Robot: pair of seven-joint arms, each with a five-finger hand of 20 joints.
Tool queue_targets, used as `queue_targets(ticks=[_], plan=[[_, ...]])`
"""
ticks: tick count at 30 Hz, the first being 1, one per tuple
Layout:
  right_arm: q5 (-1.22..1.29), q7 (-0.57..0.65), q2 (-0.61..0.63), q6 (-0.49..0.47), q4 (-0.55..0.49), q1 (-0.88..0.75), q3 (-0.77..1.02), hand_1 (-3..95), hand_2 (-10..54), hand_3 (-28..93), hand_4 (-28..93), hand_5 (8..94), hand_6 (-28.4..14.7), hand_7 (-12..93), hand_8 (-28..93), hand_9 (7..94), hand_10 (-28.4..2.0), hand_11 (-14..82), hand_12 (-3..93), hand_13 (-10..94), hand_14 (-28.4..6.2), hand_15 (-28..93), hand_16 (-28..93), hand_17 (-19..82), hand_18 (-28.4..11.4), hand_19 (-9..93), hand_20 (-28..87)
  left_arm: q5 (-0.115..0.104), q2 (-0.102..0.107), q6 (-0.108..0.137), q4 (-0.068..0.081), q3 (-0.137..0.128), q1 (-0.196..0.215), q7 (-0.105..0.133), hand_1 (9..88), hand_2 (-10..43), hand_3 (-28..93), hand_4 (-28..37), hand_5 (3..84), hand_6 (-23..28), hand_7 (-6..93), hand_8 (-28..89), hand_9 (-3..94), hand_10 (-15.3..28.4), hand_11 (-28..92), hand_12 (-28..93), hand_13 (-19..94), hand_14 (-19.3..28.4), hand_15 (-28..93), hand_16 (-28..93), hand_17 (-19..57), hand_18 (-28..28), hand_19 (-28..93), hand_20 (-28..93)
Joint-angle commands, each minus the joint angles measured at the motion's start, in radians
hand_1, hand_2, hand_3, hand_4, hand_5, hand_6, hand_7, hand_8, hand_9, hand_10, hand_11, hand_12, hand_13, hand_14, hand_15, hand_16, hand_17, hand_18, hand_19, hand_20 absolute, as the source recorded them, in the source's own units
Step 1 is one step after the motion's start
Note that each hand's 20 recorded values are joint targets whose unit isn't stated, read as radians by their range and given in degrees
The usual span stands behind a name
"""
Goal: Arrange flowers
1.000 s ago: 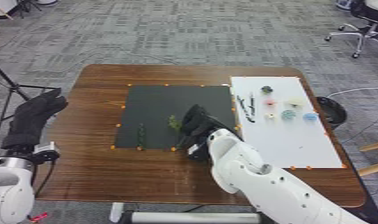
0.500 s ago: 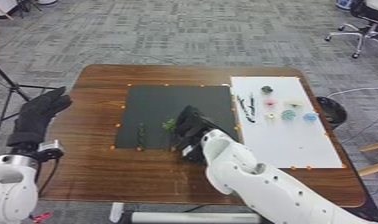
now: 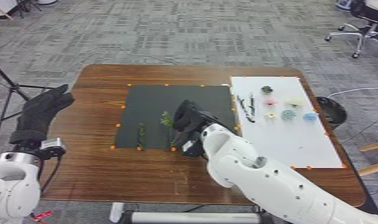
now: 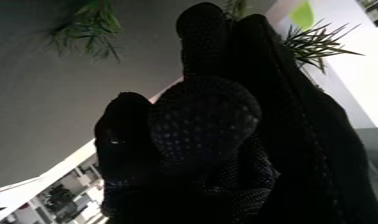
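In the head view, my right hand (image 3: 192,119) is low over the black mat. A green sprig (image 3: 167,120) stands out along its left side, with the stem toward the mat's front edge. Another green stem (image 3: 141,136) lies farther left. The right wrist view has my right hand (image 4: 283,115) with its thumb folded across the fingers and needle-like foliage (image 4: 323,45) coming out beside them; the grip itself is hidden. Separate greenery (image 4: 89,30) is over the dark mat. My left hand (image 3: 45,111) is off the table's left edge, fingers extended.
The white board (image 3: 301,142) on the right bears dark stems (image 3: 248,107), a dark flower head (image 3: 266,89), a pink one (image 3: 270,102), a pale one (image 3: 295,102), a teal one (image 3: 288,115) and a blue one (image 3: 311,116). Orange marks edge the black mat (image 3: 192,94).
My right hand has shifted a little left and away from the table's front edge. The sprig beside it has moved slightly left, and more of its stem shows. The left hand has drifted slightly right.
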Motion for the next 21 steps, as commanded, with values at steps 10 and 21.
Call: queue_targets(ticks=[10,21], plan=[[-0.062,-0.066,-0.001,-0.028,0.038,0.034,-0.021,61.7,-9.5,55,-14,72.3,-0.9,33,8,92.2,-9.4,5.9,25.7,94,-0.7,55,25,65,-10.7,93,37,-0.003,-0.013,-0.012,0.009,0.013,-0.012,0.015,17.2,1.4,73,-28.3,43.0,2.1,10.1,-7,44.3,13.2,16,12,38,16.0,15,2,2.4,11.9,5,15],[-0.044,-0.090,0.020,-0.065,0.035,0.050,-0.012,56.6,-9.5,56,-11,71.8,-0.5,30,10,89.0,-10.0,8.2,24.2,94,-0.9,54,26,64,-11.3,93,37,-0.008,-0.013,-0.009,0.009,0.020,-0.018,0.014,17.1,1.1,73,-28.3,43.0,2.1,10.1,-7,44.2,13.2,16,12,38,16.0,15,2,2.3,11.9,5,15]])
